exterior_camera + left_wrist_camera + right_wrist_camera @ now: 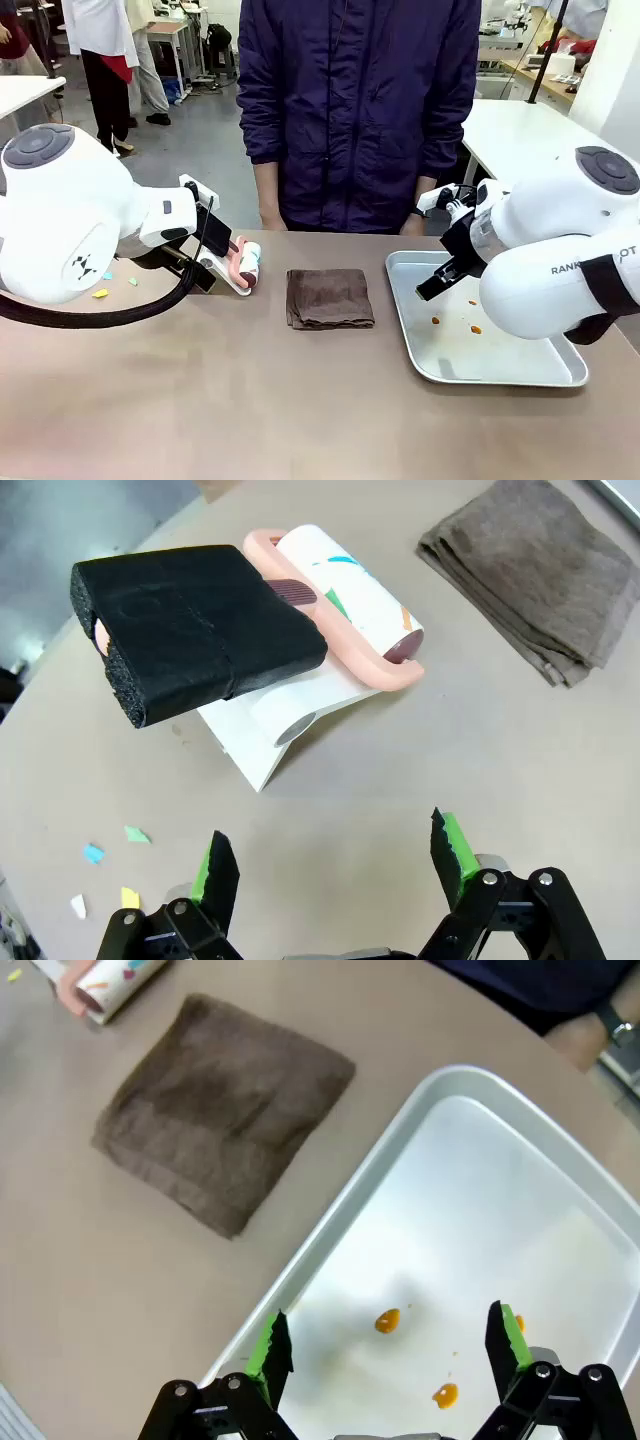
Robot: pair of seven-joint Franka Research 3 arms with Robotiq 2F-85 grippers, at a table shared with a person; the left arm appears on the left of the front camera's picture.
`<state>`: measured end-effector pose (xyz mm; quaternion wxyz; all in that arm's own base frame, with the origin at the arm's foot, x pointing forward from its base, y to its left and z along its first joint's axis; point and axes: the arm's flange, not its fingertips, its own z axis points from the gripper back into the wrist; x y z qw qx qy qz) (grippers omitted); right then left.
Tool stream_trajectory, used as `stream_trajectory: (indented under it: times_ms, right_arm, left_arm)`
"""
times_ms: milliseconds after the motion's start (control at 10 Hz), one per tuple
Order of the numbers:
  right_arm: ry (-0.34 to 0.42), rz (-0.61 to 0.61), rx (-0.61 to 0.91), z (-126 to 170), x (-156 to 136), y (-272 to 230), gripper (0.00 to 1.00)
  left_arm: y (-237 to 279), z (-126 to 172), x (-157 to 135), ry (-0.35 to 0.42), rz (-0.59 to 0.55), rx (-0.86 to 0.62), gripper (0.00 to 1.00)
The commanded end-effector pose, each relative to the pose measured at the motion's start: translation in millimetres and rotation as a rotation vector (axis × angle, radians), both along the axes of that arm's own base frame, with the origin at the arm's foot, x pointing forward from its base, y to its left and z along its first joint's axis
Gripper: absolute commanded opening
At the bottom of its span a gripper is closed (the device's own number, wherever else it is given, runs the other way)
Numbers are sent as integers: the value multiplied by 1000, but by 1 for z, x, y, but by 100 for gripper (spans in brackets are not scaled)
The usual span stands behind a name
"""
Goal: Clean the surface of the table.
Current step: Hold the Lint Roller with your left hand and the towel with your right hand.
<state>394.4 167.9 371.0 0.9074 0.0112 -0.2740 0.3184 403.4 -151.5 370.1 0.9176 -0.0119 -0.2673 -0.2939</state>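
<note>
Since the table (250, 400) is rigid, smooth and fixed, spanning under both arms, I judge it offers no hold. I'd take the soft cloth (329, 298) at centre by an edge. Left gripper (328, 842) is spread wide and empty, near the roller (350, 590) at 10 o'clock. Right gripper (386, 1325) is likewise empty, above the tray (500, 375) at 3 o'clock.
</note>
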Motion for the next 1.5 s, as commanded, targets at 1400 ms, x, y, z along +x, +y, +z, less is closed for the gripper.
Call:
stream_trajectory:
  times_ms: [1400]
  right_arm:
    - [87, -92, 58, 13, -7, -6, 100]
  left_arm:
    - [7, 11, -2, 123, -16, -70, 100]
